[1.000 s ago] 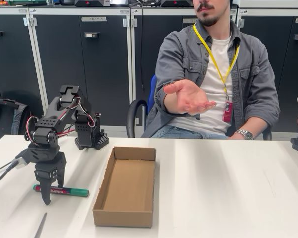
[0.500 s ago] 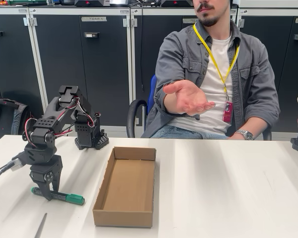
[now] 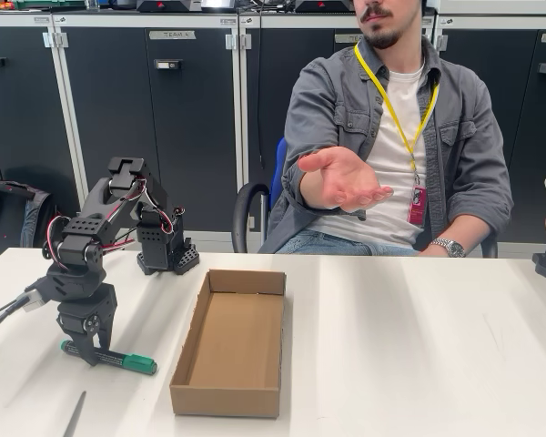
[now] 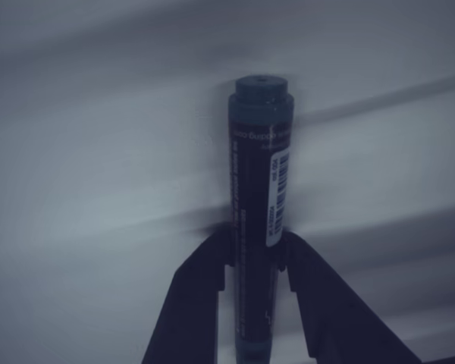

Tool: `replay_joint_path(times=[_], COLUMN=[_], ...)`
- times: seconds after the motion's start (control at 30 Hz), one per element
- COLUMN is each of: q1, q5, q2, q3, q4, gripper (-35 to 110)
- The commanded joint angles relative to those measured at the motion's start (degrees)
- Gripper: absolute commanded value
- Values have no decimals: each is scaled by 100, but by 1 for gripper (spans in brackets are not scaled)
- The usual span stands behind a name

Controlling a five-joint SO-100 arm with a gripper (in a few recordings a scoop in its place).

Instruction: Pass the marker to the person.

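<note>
At the lower left of the fixed view the gripper point(image 3: 89, 353) is seen pointing down, closed onto the marker point(image 3: 118, 360), which lies flat on the white table point(image 3: 409, 346) with its green cap end toward the cardboard box point(image 3: 232, 341). In the wrist view the marker point(image 4: 258, 205) is held between the two fingers point(image 4: 193, 296), which press against its dark barrel on both sides; a narrow closure on the pen is therefore read.

Against the frame a second ago, the gripper has shut around the barrel, and the marker has been nudged and turned slightly. Against the frame half a second ago, little is altered beyond a small shift of the wrist and pen. The grasp is judged to be made, while the lift and carry are not yet done.

In the centre the box has not been moved. At the upper right the person point(image 3: 391, 137) is seated behind the table with an open hand point(image 3: 344, 177), palm up, held out just as before, well apart from the marker.
</note>
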Motion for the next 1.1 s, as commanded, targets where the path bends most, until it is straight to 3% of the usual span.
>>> replay_joint_path(times=[0.0,0.8,1.07], q1=[-79,-554,-633], q5=[35,308,-35], q2=[598,3340,4667], q3=[-88,-220,105], q4=[141,1521,1512], gripper=[-5,-5,-5])
